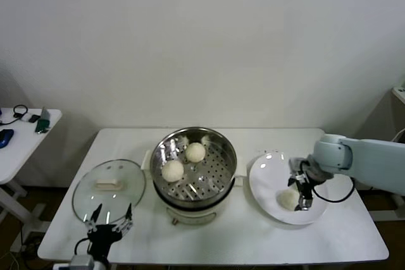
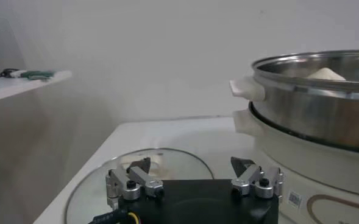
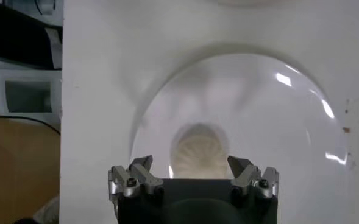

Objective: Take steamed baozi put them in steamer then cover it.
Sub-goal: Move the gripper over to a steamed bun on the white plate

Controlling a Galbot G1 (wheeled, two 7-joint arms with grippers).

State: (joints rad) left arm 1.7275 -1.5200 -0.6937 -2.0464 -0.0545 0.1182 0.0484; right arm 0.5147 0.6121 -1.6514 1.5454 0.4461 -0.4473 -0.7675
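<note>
On the left of the desk [image 1: 253, 245], the lid [image 1: 109, 190] lies flat, and the left gripper [image 1: 109, 222] hangs at its near edge, fingers apart and empty. In the middle, the steamer [image 1: 193, 164] stands uncovered with two buns [image 1: 184, 161] inside. On the right, the plate [image 1: 269, 175] holds one bun [image 1: 287, 200]. The right gripper [image 1: 302, 195] hangs right over that bun, fingers apart.

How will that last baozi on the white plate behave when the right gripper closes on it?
Likely soft: the baozi looks like smooth, puffy dough, so the open right gripper above it could dent it. Probably light for its size. Its rounded shape on the glossy plate suggests that it may roll or slide if nudged off-centre.
</note>
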